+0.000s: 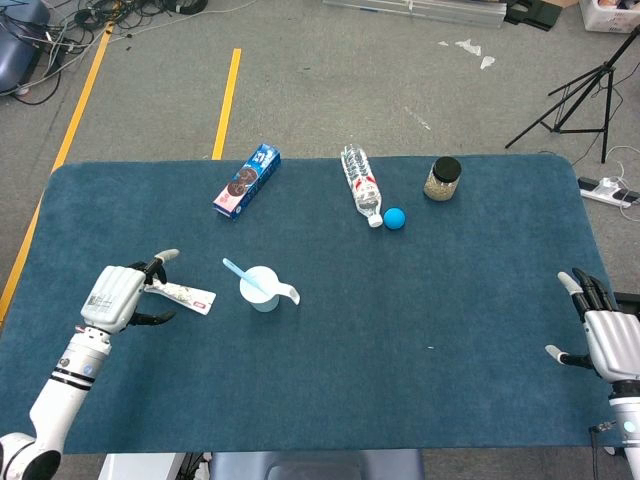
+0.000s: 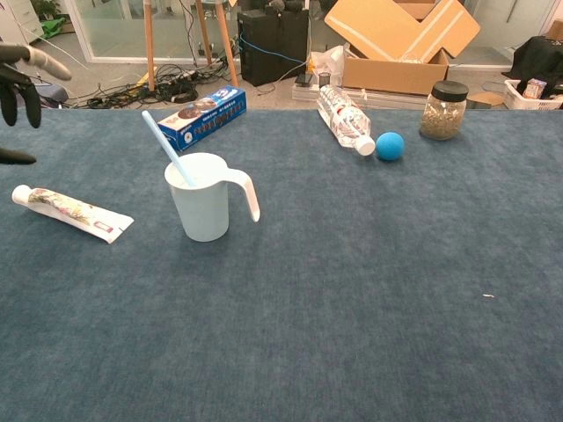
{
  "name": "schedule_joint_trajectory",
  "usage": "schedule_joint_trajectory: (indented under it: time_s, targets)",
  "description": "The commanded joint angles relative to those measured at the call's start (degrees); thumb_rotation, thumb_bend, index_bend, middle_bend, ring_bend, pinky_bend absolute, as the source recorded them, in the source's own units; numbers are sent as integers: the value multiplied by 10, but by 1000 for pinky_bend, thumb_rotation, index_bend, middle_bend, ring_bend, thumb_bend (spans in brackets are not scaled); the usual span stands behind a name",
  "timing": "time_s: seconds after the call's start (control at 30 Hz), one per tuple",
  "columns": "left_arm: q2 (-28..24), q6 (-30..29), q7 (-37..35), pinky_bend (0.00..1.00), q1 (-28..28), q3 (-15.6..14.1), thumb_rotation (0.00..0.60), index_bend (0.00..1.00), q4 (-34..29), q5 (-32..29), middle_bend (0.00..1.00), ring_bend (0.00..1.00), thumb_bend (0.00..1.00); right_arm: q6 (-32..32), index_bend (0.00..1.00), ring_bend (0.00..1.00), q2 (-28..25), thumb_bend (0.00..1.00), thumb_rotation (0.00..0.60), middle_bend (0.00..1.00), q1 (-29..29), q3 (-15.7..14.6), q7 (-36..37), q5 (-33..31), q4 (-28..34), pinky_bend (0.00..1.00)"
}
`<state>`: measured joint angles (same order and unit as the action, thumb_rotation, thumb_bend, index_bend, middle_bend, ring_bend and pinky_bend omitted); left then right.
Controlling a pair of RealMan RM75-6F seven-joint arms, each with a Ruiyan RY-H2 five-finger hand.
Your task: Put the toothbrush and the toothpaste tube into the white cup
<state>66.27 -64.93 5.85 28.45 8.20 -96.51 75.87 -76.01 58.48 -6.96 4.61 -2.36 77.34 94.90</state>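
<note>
While your left hand sits at the lower left of the head view with its fingers spread and nothing in them, the toothpaste tube lies flat on the blue table cover just to its right. From above, the hand covers the tube's cap end, and you cannot tell from that view whether it touches the tube. In the chest view only the dark fingertips show at the upper left edge, clearly apart from the tube below them.

The white cup stands upright left of centre, its handle pointing right. The toothbrush is already in it, leaning toward the upper left with its light blue handle sticking out over the rim.

Your right hand rests at the lower right edge of the head view, fingers apart, holding nothing.

Along the upper part of the table lie a blue cookie box, a plastic bottle on its side, a blue ball just beside the bottle's cap, and a dark-lidded jar standing upright.
</note>
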Motion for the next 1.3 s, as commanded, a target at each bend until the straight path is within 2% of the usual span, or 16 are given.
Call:
schedule_joint_trajectory:
  time_s: [0.03,0.13,0.27,0.37,0.43,0.5,0.57,0.6,0.67,0.73,0.77,0.83,0.93,1.0,1.13,1.3]
  targets:
    - [-14,59,16,326,19,-13,600,179,24,-32,98,57,73,-1,33,56,-1,0,600,44,0,1,1,0,0,500]
    - [-5,87,14,228,36,-13,600,188,51,-34,36,0,73,-8,33,56,-3,0,600,44,3,2,3,1,2,501]
    - [5,142,18,212,67,-17,600,174,96,-36,48,6,73,-24,33,56,-8,0,600,44,9,3,6,8,8,501]
    - [11,179,29,340,89,-21,600,145,129,-35,160,134,73,-34,33,56,-13,0,600,44,14,3,10,12,13,501]
    - [16,198,33,492,101,-23,600,121,148,-35,266,271,73,-40,33,56,-16,0,600,44,17,4,13,14,15,501]
    - [22,209,37,582,108,-27,600,115,163,-33,347,351,73,-46,33,56,-19,0,600,44,20,4,15,16,18,501]
    - [30,216,45,637,114,-32,600,115,177,-29,392,391,73,-54,33,56,-22,0,600,44,23,5,17,19,21,501]
    - [34,215,50,641,115,-35,600,117,183,-27,387,371,73,-57,33,56,-22,0,600,44,24,5,18,20,21,501]
    - [45,210,62,553,117,-42,600,132,200,-14,293,255,72,-61,33,56,-24,0,600,44,26,5,20,22,22,501]
    - [55,208,67,333,119,-46,600,157,216,-8,87,61,72,-62,33,56,-24,0,600,44,27,6,21,22,22,501]
    - [62,208,67,271,120,-48,600,166,226,-6,39,23,73,-62,33,56,-25,0,600,44,27,6,22,22,22,501]
    - [72,208,68,162,122,-49,600,198,243,-3,0,0,73,-60,33,56,-25,0,600,44,27,6,23,21,21,501]
    - [90,214,76,47,127,-53,600,229,277,-3,0,0,73,-57,33,56,-25,0,600,44,26,7,23,19,20,501]
    - [100,217,82,4,130,-54,600,256,294,-4,0,0,73,-56,33,56,-25,0,600,44,26,7,23,19,20,501]
    - [118,226,94,0,135,-57,600,335,325,-8,0,0,73,-57,33,56,-25,0,600,44,26,8,24,18,20,501]
    - [133,235,112,0,137,-58,600,372,354,-23,0,0,73,-55,33,56,-25,0,600,44,26,8,24,17,19,501]
